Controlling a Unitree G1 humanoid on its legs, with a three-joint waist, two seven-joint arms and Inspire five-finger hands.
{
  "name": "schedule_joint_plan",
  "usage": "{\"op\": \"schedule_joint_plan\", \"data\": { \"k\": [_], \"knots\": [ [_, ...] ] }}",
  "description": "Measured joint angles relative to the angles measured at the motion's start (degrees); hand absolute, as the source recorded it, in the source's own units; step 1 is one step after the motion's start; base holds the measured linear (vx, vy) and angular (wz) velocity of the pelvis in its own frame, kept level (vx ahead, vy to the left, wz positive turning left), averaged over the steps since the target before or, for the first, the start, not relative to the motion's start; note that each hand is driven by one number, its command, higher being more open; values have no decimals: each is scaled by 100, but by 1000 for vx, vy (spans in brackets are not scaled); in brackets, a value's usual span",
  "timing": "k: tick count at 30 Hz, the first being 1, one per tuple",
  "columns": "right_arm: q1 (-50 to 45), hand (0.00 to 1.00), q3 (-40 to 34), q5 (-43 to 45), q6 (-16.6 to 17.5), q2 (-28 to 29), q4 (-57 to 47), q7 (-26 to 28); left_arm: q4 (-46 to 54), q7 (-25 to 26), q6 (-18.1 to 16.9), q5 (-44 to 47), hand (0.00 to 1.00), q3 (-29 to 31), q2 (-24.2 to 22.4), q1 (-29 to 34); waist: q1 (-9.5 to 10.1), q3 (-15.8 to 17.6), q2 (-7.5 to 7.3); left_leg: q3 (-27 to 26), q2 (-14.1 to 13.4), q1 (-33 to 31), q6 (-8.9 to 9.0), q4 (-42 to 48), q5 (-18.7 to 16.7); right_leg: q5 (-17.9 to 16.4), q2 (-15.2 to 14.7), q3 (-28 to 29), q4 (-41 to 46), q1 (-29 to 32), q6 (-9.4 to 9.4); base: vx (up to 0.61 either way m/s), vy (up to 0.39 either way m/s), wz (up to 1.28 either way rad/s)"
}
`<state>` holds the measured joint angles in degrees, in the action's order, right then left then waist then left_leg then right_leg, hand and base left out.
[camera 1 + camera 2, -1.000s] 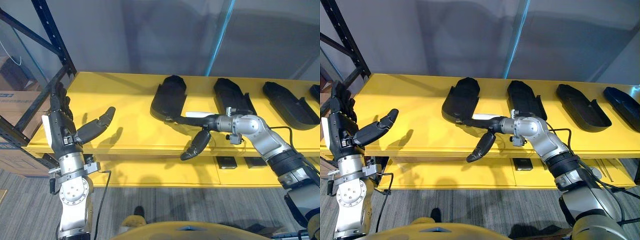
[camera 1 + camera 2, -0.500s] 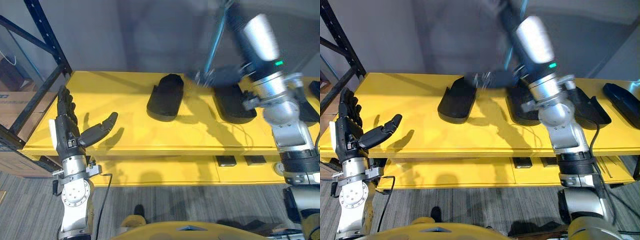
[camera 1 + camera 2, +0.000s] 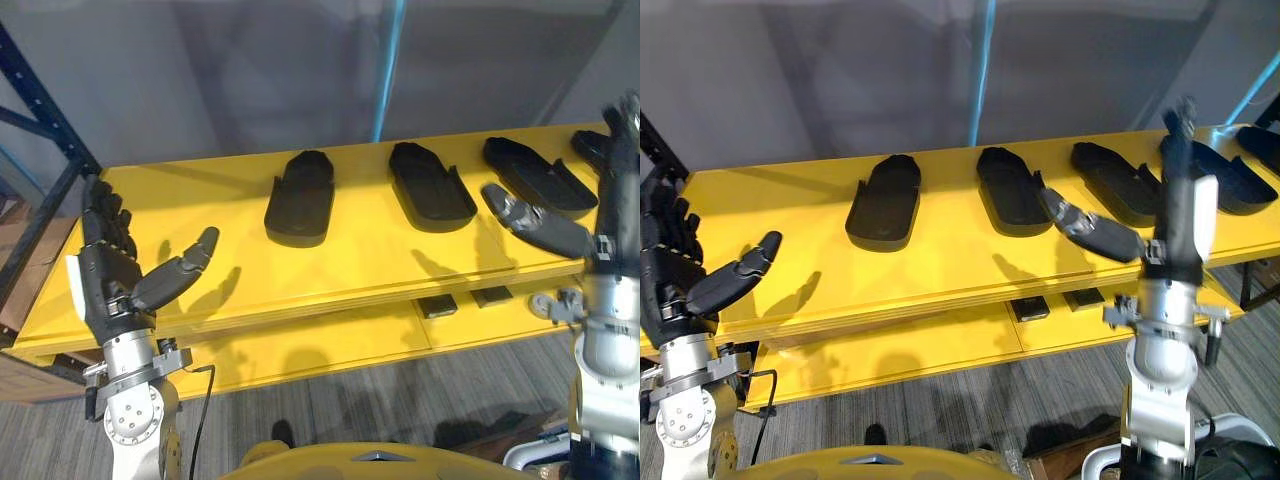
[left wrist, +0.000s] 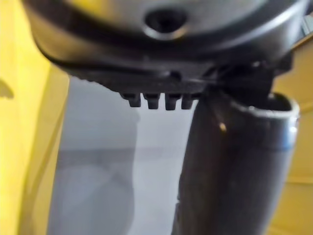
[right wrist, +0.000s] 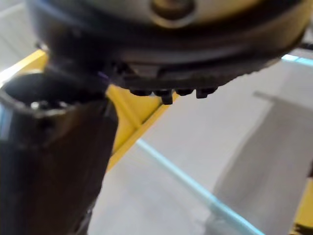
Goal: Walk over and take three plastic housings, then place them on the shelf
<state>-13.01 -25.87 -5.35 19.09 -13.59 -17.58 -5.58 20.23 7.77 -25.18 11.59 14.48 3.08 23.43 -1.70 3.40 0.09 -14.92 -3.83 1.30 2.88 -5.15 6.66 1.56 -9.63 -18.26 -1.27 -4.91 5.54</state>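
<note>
Plastic housings [image 3: 432,186] lie side by side on the yellow shelf [image 3: 380,250], all beyond our hands and touched by neither. A second ago our right hand [image 3: 1175,222] was stretched across to the end housing [image 3: 300,198], the one closest to our left hand [image 3: 108,280]. That arm has now swung back to its own side, and the hand stands upright with fingers straight and thumb spread wide, holding nothing. Our view has turned as well, so the row's apparent slide is our own movement, not the parts'. Our left hand is as it was: raised, splayed and empty. We judge that the end housing has been let go and that the placing is done or nearly so, since more than three housings sit on the shelf. Each one lies with its long axis running from the shelf's front edge toward the grey wall [image 3: 250,80]. The rounded, narrower end points at the wall, the broader end faces our hands, and the hollow side is up as far as we can tell.
</note>
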Motion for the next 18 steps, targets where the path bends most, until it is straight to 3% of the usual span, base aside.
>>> {"op": "schedule_joint_plan", "data": {
  "k": [2,3,8,13,18],
  "knots": [
    [-604,100,-112,261,3,477,-37,-79,84,-186,-4,294,100,93,-138,172,-56,-40,49,-140,-69,19,-11,2,-24,17,31,150,1,79,-5,57,-15,-27],
    [-1315,100,67,1133,515,1236,-343,-4,85,56,-82,400,100,-23,-271,193,-302,39,270,-559,-179,316,105,3,-252,-226,85,565,317,125,12,31,-7,-20],
    [-1309,100,107,1137,515,1236,-343,-5,85,59,-82,400,100,-27,-271,193,-300,57,248,-551,-179,313,106,5,-256,-224,85,564,324,127,14,0,0,0],
    [-1246,100,601,1459,515,1234,-320,25,91,337,-31,319,100,-238,-267,162,-286,195,194,-530,-177,262,109,17,-254,-227,80,580,379,207,13,0,0,0],
    [-841,100,938,1536,510,1118,-9,201,42,883,605,-407,100,-371,-252,-118,-208,509,69,-504,-173,-3,67,28,-166,-180,74,586,428,503,38,-18,10,2]
  ]
}}
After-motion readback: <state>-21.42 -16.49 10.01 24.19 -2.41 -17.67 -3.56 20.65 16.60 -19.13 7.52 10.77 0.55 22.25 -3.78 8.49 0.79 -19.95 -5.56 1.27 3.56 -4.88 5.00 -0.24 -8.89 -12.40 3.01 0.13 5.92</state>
